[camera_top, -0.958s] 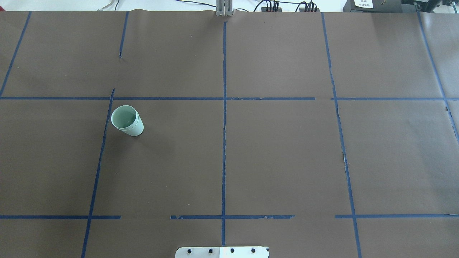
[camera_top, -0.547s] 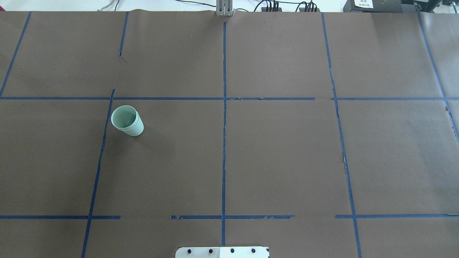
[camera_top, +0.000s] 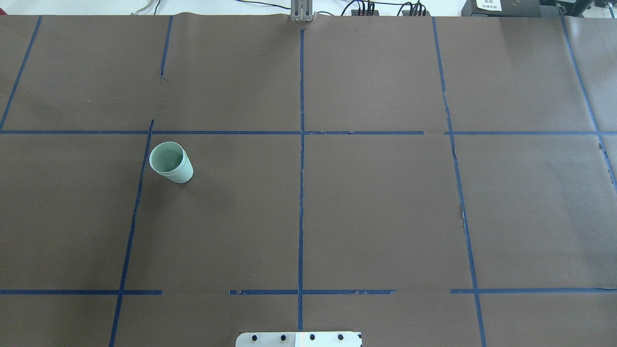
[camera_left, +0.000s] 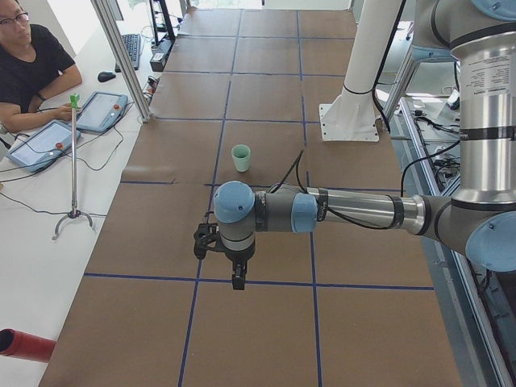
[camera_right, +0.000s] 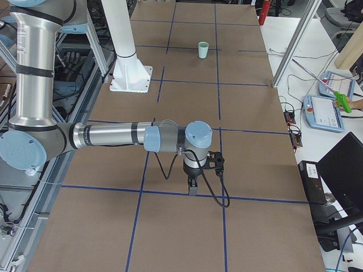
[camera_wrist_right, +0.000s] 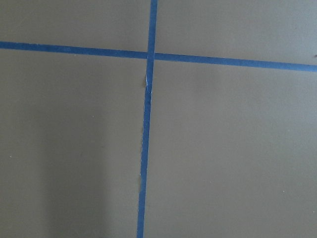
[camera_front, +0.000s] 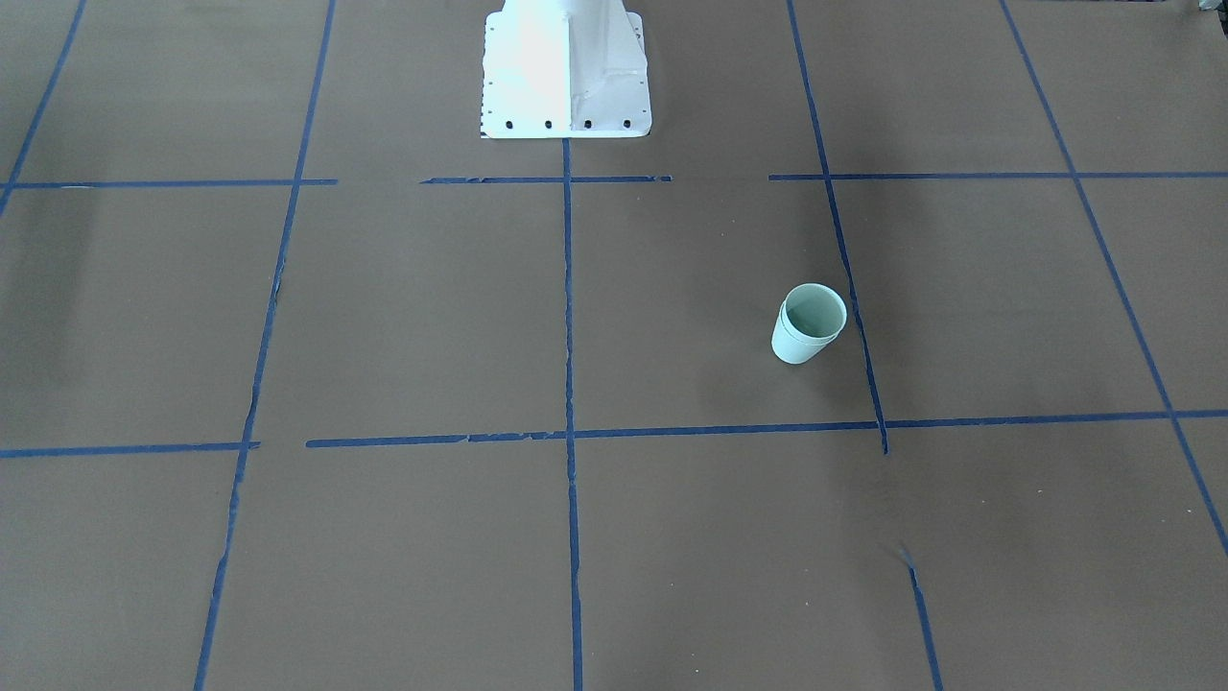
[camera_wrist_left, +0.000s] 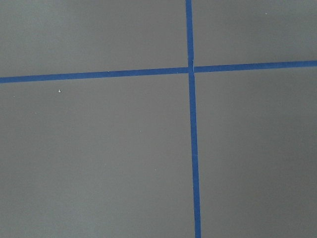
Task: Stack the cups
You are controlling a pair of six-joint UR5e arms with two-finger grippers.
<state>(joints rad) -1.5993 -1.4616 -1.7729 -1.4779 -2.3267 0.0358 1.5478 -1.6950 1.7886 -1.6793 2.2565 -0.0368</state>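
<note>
The two pale mint-green cups stand upright on the brown table, one nested inside the other, with two rims showing. They also show in the front-facing view, the exterior left view and the exterior right view. My left gripper hangs over the table, well away from the cups, and shows only in the exterior left view. My right gripper shows only in the exterior right view, far from the cups. I cannot tell whether either is open or shut. Both wrist views show only bare table and blue tape.
Blue tape lines grid the brown table. The white robot base stands at the near edge. An operator sits with tablets beside the table's far side, next to a thin pole on a stand.
</note>
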